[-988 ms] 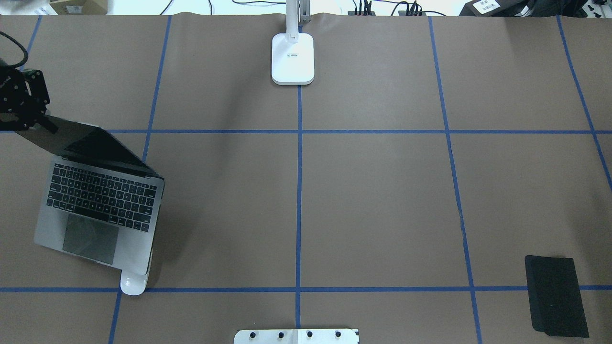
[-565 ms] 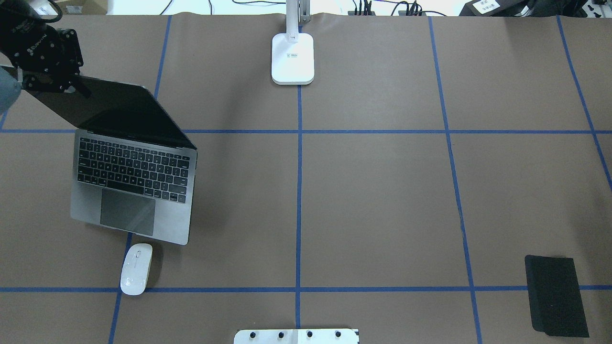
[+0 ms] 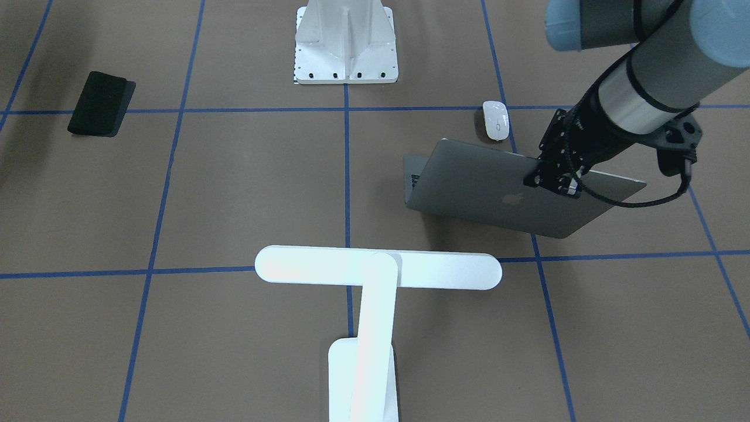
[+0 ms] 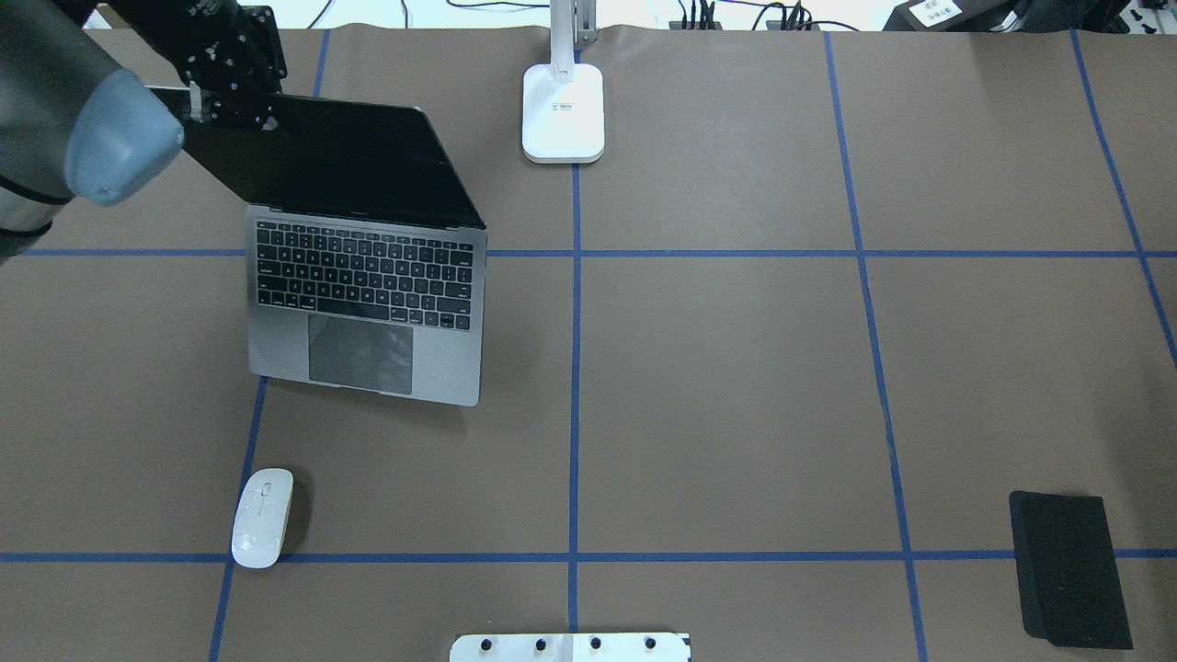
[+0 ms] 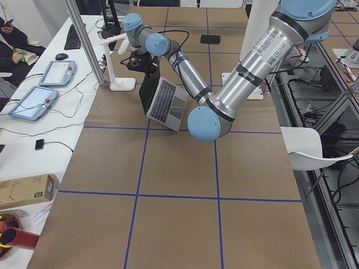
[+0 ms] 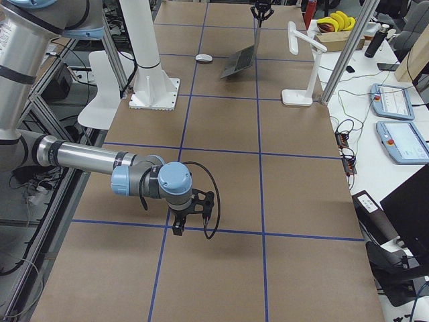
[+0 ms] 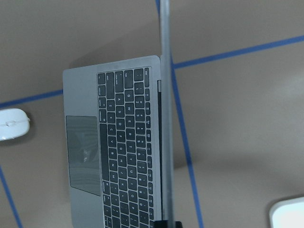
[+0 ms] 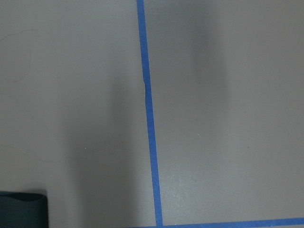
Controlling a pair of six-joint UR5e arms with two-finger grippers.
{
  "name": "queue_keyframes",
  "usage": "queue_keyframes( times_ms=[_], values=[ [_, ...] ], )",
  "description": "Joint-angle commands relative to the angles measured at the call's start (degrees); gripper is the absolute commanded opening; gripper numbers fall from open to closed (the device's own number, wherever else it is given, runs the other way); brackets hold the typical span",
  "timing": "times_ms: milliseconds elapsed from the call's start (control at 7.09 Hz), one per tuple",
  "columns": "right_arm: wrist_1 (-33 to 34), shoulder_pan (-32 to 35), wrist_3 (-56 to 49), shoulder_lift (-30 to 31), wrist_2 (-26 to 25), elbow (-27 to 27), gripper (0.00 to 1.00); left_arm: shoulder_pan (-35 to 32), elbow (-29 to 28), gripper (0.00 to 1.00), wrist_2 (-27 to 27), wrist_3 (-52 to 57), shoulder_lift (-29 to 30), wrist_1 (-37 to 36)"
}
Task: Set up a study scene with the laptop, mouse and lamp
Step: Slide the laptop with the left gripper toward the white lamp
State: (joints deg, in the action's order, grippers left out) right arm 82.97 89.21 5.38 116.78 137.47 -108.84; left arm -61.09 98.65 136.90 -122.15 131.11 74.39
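Count: one pedestal, one mouse, one mouse pad, one laptop, one lamp, two arms.

Nearest the robot: white pedestal (image 4: 570, 646) with bolt holes, on the robot's side of the laptop and to its right.

Mouse (image 4: 262, 518): white, flat on the table, on the robot's side of the laptop's front left corner, apart from it.

Mouse pad (image 4: 1069, 570): black, well apart from the laptop, far off to its right.

Laptop (image 4: 368, 303): grey, open, keyboard and trackpad facing the robot, screen dark. It sits in the left half of the table. Its base is tilted, the hinge end up off the table.

Left gripper (image 4: 230, 108): clamped on the top edge of the laptop's lid, near the middle. The wrist view looks straight down the lid's thin edge.

Lamp (image 4: 563, 115): white. Its base stands beyond the laptop and to its right, at the far edge. Its bar hangs level behind the lid.

Right gripper (image 6: 179, 225): low over bare table, well away from the laptop. Jaws open.

Surface: brown table (image 4: 736, 368) marked off by blue tape lines (image 4: 575, 368).

Room: a white bench past the lamp carries two handheld screens (image 6: 392, 100) and cables.
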Motion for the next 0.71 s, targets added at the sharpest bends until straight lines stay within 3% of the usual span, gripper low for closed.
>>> queue_keyframes(
  times_ms=[0,565],
  values=[
    [0.1,-0.1,0.6,-0.4,-0.3,0.2,1.00,2.4,-6.6,0.00,-4.4,-7.3,5.5,7.3],
    [0.1,-0.1,0.7,-0.5,0.0,1.4,1.00,10.3,-13.6,0.00,-14.9,-17.0,10.1,13.5]
  ],
)
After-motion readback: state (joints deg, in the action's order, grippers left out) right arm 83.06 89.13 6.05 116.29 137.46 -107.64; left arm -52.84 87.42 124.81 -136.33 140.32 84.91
